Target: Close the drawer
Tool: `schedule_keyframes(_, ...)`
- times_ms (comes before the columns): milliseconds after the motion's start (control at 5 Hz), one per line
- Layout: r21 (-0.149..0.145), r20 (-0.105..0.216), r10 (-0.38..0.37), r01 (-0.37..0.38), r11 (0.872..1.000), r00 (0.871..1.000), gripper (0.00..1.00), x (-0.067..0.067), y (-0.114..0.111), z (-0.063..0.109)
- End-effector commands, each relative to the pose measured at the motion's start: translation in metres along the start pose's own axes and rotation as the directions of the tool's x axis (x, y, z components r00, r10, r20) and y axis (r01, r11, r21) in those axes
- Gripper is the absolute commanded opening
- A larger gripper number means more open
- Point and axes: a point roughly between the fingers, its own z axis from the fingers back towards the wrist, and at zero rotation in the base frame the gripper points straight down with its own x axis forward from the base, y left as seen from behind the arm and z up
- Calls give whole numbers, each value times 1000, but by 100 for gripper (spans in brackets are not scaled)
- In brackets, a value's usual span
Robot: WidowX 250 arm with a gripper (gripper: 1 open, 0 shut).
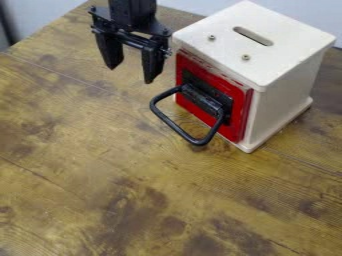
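One raised camera, angled down across the table

We look from above and in front onto the worn brown wooden tabletop (94, 180), fairly near; the pale wooden cube casing (261, 60) fills the upper right of the frame, the black robot gripper (130, 60) the upper left.

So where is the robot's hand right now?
In the camera view the hand hangs above the wooden table near the top, just left of the pale wooden box, beside the red drawer and not touching its black loop handle.
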Motion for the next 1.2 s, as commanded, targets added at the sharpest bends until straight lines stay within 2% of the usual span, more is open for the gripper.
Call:
schedule_keyframes(0,-11,74,-5,6,1000,997,100,8,-10,39)
schedule_keyframes(200,-22,89,-36,38,999,995,100,13,-28,45)
schedule_keyframes(400,-23,84,-49,51,998,995,100,1,-28,42)
schedule_keyframes(600,-16,100,-29,30,999,995,100,-11,-18,40)
schedule_keyframes(800,-15,98,-39,41,999,994,100,-2,1,37)
schedule_keyframes(1000,-22,60,-61,62,998,996,100,11,15,30)
